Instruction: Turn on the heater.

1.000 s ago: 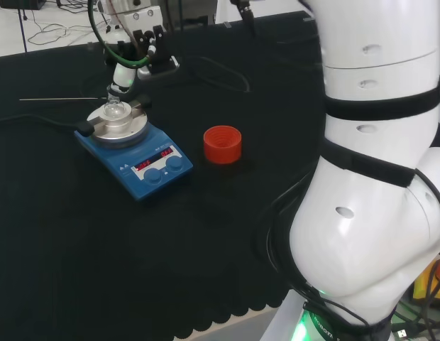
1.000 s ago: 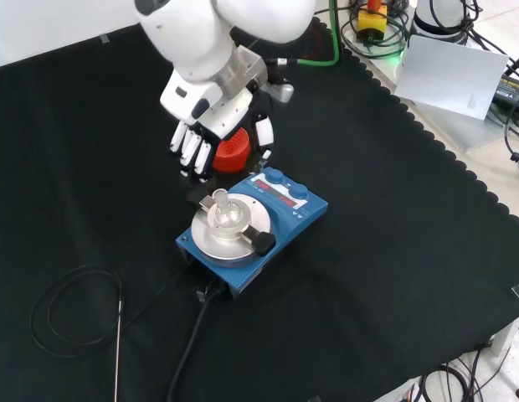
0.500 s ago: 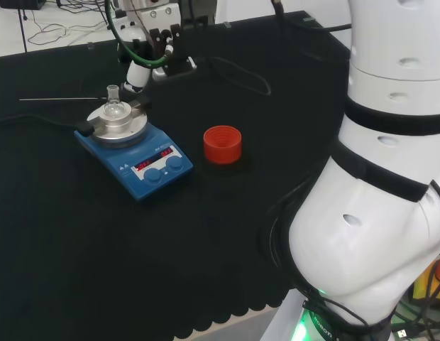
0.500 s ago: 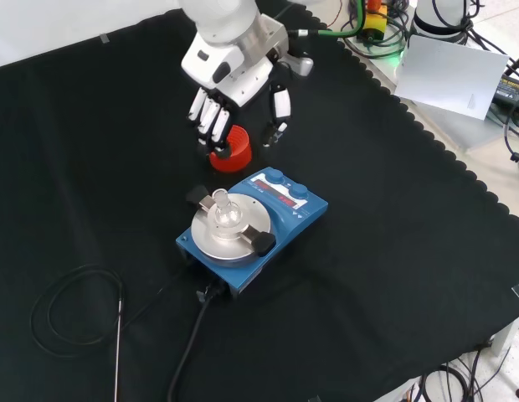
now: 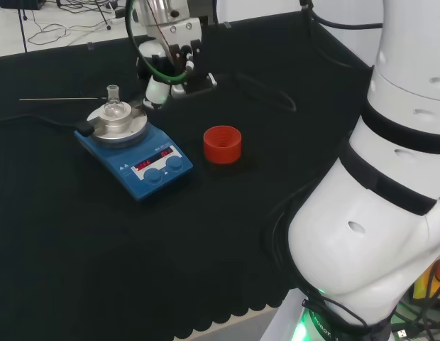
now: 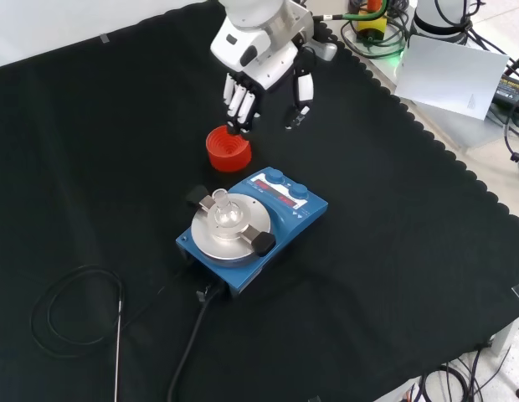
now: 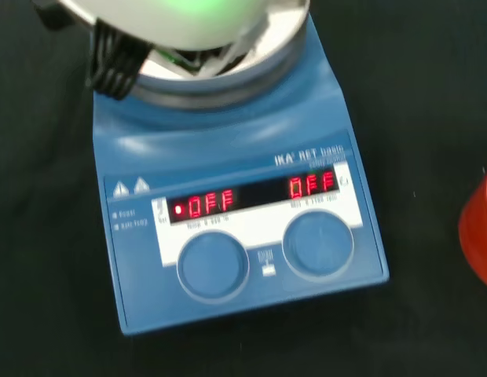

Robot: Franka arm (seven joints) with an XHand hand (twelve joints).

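Hand (image 6: 264,74) hangs above the cloth near its far edge in the front view, fingers (image 6: 239,102) relaxed and pointing down, thumb apart, holding nothing, fingertips high up and to one side of the red ribbed stand (image 6: 228,149). No contact with the heater (image 6: 253,226), so the task looks not yet started; judged as staging for a reach to the controls. Heater sits mid-cloth, blue body, 2 knobs (image 7: 213,265) facing the arm's base, likely so the hand can reach them. Small clear flask (image 6: 223,210) sits on its metal plate (image 6: 234,231), cable (image 6: 189,347) runs toward the near cloth edge. Wrist view gives the control panel with lit red displays (image 7: 204,206) up close; head view gives the hand (image 5: 163,76) beyond the heater (image 5: 133,151).
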